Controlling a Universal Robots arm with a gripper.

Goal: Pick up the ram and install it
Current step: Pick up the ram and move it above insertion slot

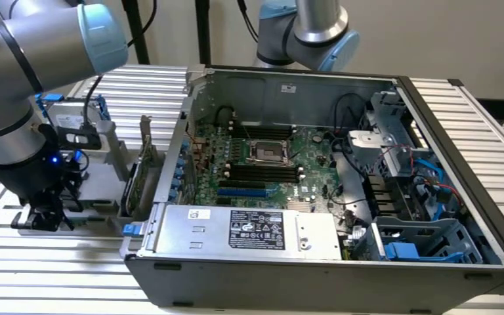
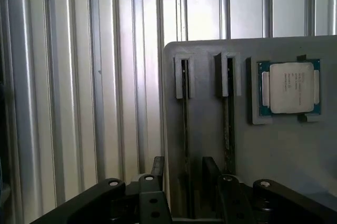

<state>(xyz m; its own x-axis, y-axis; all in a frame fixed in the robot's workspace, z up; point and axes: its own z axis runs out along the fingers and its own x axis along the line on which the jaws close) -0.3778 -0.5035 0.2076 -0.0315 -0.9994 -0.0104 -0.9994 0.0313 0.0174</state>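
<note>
The slatted table (image 1: 60, 262) lies nearest, with open room along its near strip. On it, at the exterior view's left, the gripper (image 1: 44, 220) hangs low over a grey tray (image 2: 205, 129). The wrist view shows the fingers (image 2: 210, 174) part open, holding nothing. The ram (image 2: 184, 129) stands on edge in one of the tray's slots, running between the two fingers. I cannot tell whether either finger touches it.

So the pick-up is not done: the arm is lined up over the stick, but no grip has been made. All of the install is left. The black memory slots (image 1: 256, 174) on the board inside the case (image 1: 322, 282) look empty, though that is a judgement.

Room is tight at the tray. A second slot (image 2: 229, 124) with another thin dark strip lies just beside the first, and one finger sits between the two. Raised guides flank each slot's far end. The processor (image 2: 290, 88) rests in its own pocket beyond the second slot, apart from the fingers.

Between tray and board stand upright cards (image 1: 142, 174) and then the case's side wall. Both would have to be cleared from above. Inside, the power supply (image 1: 243, 228) borders the memory slots on the near side and cables crowd the exterior view's right, while the space straight above the slots looks open.
</note>
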